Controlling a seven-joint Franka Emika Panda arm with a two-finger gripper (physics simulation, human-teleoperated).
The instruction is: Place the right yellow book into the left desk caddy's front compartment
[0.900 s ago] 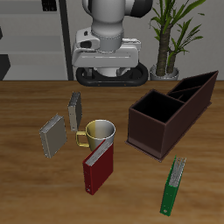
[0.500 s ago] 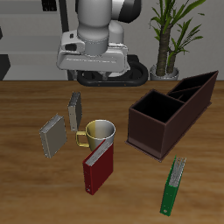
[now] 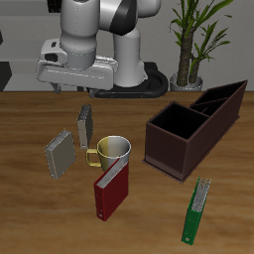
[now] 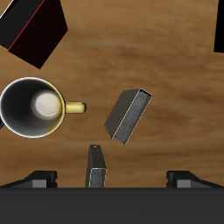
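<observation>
Gripper [image 4: 109,179] above the books, nothing grasped, jaws spread wide.

The right yellow book [image 3: 59,153] rests tilted on the table [image 3: 30,218] beside the mug [image 3: 112,151], apart from the left desk caddy [image 3: 193,129]; its long axis runs diagonally, spine toward the mug, probably to be grasped across its thickness.

The arm [image 3: 94,25] is built of rounded, glossy white segments with dark grey bands at the joints. Its wide hand [image 3: 74,69] is a pale grey block with a black underside. In the wrist view, two dark, ribbed fingers [image 4: 38,179] show.
</observation>
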